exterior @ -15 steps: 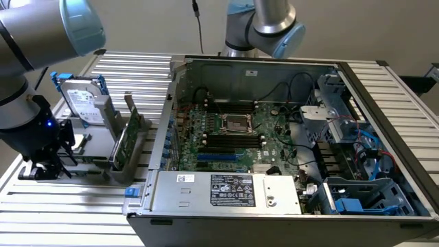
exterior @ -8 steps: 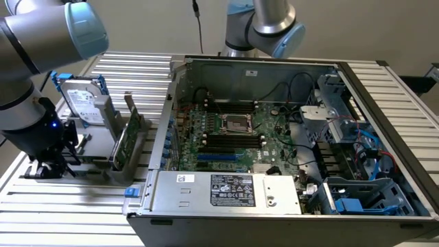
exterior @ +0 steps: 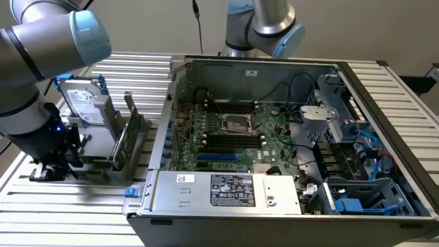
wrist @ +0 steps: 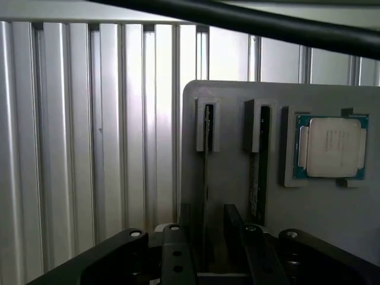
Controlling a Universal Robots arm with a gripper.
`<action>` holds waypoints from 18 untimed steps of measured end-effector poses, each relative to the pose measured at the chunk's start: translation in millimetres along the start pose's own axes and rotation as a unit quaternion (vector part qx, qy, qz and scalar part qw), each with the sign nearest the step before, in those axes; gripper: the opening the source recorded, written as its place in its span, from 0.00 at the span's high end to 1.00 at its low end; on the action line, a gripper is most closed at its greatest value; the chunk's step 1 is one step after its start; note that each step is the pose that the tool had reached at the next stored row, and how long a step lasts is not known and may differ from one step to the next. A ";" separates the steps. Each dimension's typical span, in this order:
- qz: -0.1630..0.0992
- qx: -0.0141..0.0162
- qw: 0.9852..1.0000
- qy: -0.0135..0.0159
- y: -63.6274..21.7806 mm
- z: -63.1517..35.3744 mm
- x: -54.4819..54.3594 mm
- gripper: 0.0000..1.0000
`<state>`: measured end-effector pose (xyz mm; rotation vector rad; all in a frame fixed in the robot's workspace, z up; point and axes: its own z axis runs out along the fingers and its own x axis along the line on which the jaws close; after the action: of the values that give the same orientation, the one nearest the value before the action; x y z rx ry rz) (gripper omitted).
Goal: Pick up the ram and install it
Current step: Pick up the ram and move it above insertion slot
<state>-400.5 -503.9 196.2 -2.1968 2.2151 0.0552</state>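
Note:
Two ram sticks stand on edge in a grey holder [exterior: 92,141] on the exterior view's left. In the exterior view the green ram [exterior: 132,138] leans beside the case. Seen edge-on in the wrist view, one ram [wrist: 206,166] sits in a slot and a second stick [wrist: 256,178] in the slot beside it. My gripper [wrist: 214,256] is open, its black fingers [wrist: 176,255] set apart at the near end of the holder, with the first stick's line running between them. In the exterior view the gripper [exterior: 51,169] hangs low over the table, left of the holder.
A silver hard drive in a blue frame [exterior: 86,105] stands behind the holder. A processor chip [wrist: 331,146] lies in the holder's recess. The open computer case [exterior: 274,69] holds the motherboard [exterior: 237,131] with its dark memory slots [exterior: 233,138]. A second arm [exterior: 264,23] stands behind the case.

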 end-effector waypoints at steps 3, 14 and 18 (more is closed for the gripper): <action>0.000 -0.002 1.000 0.000 0.1 0.3 -0.1 0.64; 0.000 -0.008 1.000 0.000 0.0 0.9 0.0 0.86; 0.000 -0.009 1.000 0.000 0.0 0.4 -0.1 0.86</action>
<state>-400.5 -503.8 195.8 -2.2055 2.2249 0.0754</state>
